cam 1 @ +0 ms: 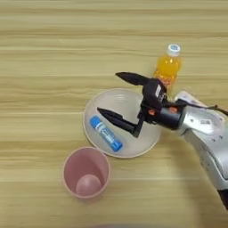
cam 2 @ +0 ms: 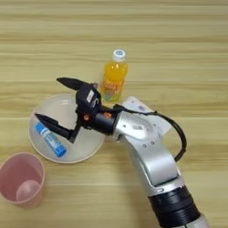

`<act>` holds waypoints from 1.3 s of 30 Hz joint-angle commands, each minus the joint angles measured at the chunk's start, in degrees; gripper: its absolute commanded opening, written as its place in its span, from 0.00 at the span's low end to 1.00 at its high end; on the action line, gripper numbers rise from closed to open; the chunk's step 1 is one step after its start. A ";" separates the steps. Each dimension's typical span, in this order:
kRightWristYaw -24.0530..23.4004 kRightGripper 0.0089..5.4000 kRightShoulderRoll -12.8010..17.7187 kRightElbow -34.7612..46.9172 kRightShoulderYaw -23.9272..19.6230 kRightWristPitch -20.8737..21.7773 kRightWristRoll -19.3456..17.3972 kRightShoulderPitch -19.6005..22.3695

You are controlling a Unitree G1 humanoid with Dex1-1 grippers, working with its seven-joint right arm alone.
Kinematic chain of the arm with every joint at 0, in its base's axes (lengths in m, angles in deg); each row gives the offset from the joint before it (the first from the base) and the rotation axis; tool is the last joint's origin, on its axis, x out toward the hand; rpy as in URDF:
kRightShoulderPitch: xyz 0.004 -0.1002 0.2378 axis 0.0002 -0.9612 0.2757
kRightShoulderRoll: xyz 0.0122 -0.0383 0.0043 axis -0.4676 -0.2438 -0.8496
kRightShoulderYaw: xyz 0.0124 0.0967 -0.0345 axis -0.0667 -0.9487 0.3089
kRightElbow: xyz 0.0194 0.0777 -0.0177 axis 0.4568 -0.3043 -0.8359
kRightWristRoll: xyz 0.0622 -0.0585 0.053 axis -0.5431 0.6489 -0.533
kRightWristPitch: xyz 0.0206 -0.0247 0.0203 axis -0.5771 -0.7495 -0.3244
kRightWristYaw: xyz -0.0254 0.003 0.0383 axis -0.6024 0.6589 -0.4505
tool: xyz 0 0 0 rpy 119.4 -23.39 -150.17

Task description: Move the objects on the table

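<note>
In the left eye view we see the table (cam 1: 44,53) filling the frame, its pale wood striped side to side. A round beige plate (cam 1: 111,104) lies near the middle, and the blue tube (cam 1: 106,133) rests inside it, toward its left and near edge, lying at a slant. Our right claw (cam 1: 107,92) hangs over the plate with its two black fingers spread wide, one pointing past the plate's far rim and the other above the plate, close to the tube; it grips nothing. The juice bottle (cam 1: 168,67) stands upright just beyond the plate's far right side, white cap on. A pink cup (cam 1: 86,172) stands open-mouthed, just beside the plate's near left rim. A white packet (cam 1: 189,99) peeks out behind the silver forearm (cam 1: 207,133).

In the right eye view we see the same layout shifted left: the plate (cam 2: 87,147), the tube (cam 2: 50,140) on its left side, the bottle (cam 2: 114,78) behind, the cup (cam 2: 20,178) at the lower left. The claw (cam 2: 46,99) gapes wide and empty above the plate, and the forearm (cam 2: 147,151) runs down to the bottom right.
</note>
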 commanded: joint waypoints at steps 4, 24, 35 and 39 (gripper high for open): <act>-0.98 0.99 1.91 -0.94 2.76 1.23 6.15 0.96; -7.18 0.99 0.08 -9.86 7.71 -2.64 20.27 1.36; -7.15 0.73 -0.55 -10.33 8.12 -5.40 21.85 1.91; -7.09 0.63 -0.56 -10.46 8.13 -5.40 22.07 2.01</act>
